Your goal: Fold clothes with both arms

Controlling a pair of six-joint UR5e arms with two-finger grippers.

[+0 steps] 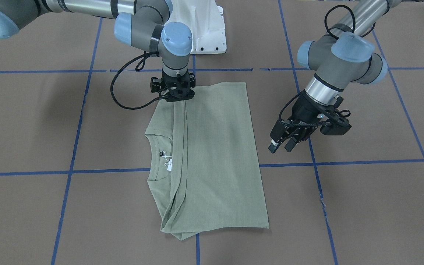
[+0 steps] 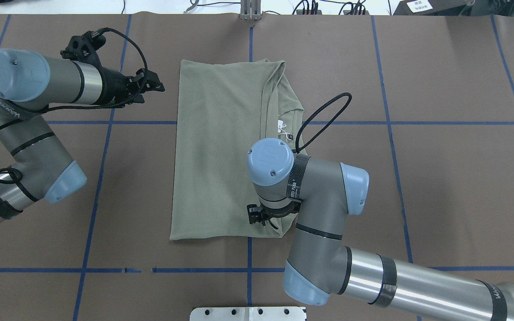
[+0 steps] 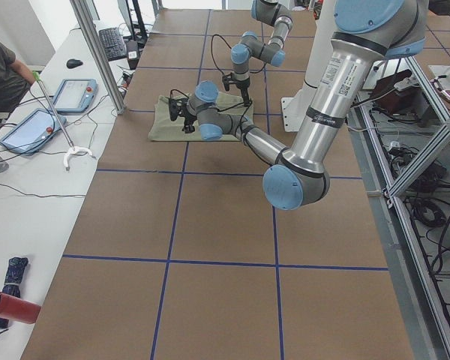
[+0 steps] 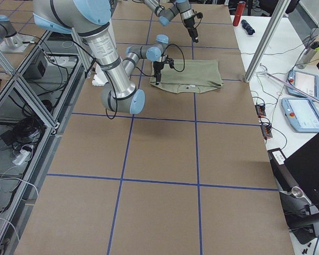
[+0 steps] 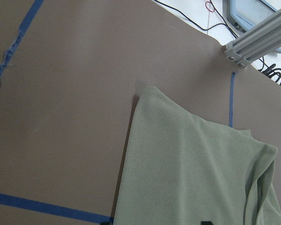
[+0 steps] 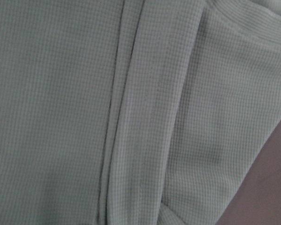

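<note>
under the right tool (image 1: pixel 177 97), folded shirt (image 1: pixel 217 158)

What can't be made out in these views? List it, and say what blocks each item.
1. Right end effector: its fingertips are hidden by its own body in the front-facing view and by the wrist in the overhead view, so any grip on the shirt is unclear.
2. The sleeves: no cuff shows in any view; folded fabric covers them.
3. White tag: the print is too small to read.
</note>
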